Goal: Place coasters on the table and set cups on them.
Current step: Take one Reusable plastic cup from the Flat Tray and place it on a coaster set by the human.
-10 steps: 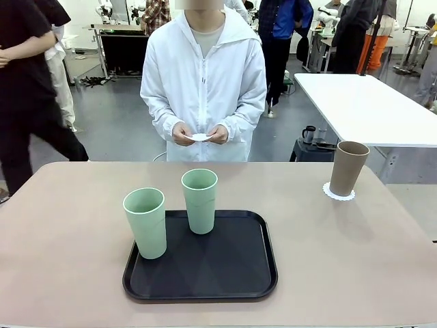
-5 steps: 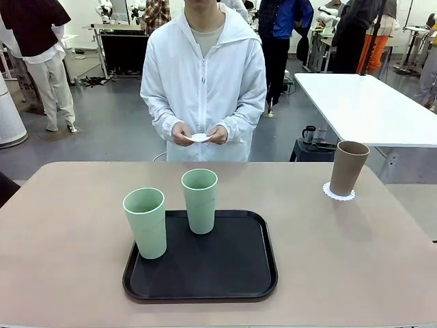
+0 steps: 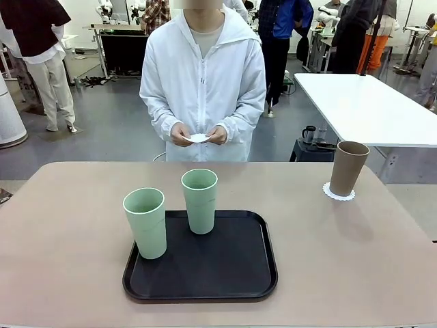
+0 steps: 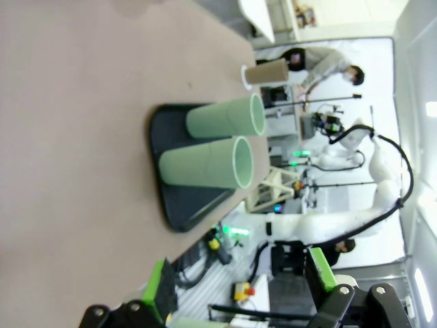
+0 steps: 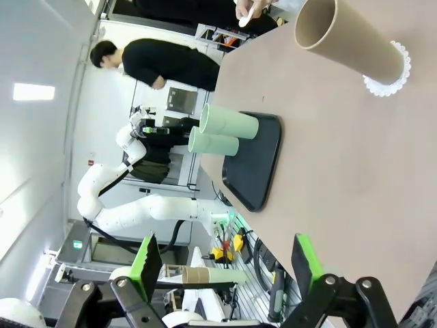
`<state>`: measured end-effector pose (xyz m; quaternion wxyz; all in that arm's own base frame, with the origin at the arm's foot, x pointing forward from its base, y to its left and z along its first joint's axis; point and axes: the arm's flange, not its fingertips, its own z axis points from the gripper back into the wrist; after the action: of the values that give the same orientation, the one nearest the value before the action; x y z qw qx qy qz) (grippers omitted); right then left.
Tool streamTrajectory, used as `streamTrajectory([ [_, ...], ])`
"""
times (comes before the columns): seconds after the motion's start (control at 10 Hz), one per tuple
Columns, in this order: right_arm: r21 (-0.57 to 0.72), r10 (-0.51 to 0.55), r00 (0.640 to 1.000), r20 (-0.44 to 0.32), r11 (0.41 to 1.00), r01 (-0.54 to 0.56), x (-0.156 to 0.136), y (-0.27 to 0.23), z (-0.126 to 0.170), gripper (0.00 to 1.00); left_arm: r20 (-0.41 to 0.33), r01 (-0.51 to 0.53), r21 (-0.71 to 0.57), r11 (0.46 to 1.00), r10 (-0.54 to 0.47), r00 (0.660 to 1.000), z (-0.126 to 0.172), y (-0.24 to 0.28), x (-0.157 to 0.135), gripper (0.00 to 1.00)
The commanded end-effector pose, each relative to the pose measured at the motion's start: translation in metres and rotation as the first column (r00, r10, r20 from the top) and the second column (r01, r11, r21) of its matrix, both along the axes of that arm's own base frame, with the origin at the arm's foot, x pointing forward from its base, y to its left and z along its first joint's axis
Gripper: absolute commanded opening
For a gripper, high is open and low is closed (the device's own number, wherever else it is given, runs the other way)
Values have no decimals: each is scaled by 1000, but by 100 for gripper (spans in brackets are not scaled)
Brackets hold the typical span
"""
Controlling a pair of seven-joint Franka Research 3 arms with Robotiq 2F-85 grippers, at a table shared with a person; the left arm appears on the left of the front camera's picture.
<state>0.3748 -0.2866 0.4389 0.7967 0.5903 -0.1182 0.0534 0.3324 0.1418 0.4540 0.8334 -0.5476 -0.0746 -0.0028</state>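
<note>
Cups come first. The brown cup (image 3: 348,167) stands up straight on a white lacy coaster (image 3: 339,194), far over on the right side of the tabletop (image 3: 68,239). So we think one cup is done.

The other two wait on the black tray (image 3: 239,273) in the middle. The near green cup (image 3: 145,222) stands by the tray's left edge. The far green cup (image 3: 199,200) stands near the tray's back edge. They are close, but they do not touch.

The person at the far side holds a second coaster (image 3: 199,137) between both hands (image 3: 181,134). It is up in the air, not on the tabletop. We think the step now is laying this coaster down.

Our left gripper (image 4: 240,283) has its fingers wide apart and holds nothing. Our right gripper (image 5: 225,263) is the same, wide apart and empty. Both are well away from the cups.

Next, we think the coaster must lie flat on a bare spot. Then one gripper must take a green cup by its sides and lift it over the tray's rim. It must set the cup right in the middle of the coaster without bumping the other cup.
</note>
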Motion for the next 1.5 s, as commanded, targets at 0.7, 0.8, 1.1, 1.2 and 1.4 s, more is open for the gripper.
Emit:
streamTrajectory([
  [0.7,3,-5,1000,-2,1000,5,-1,-4,-1,100,9,-3,-11,1000,3,1000,1,-1,-1,100],
  [0.8,3,-5,1000,-2,1000,5,-1,-4,-1,100,9,-3,-11,1000,3,1000,1,-1,-1,100],
  [1.1,3,-5,1000,-2,1000,5,-1,-4,-1,100,9,-3,-11,1000,3,1000,1,-1,-1,100],
  [1.2,3,-5,1000,-2,1000,5,-1,-4,-1,100,9,-3,-11,1000,3,1000,1,-1,-1,100],
  [1.4,3,-5,1000,-2,1000,5,-1,-4,-1,100,9,-3,-11,1000,3,1000,1,-1,-1,100],
])
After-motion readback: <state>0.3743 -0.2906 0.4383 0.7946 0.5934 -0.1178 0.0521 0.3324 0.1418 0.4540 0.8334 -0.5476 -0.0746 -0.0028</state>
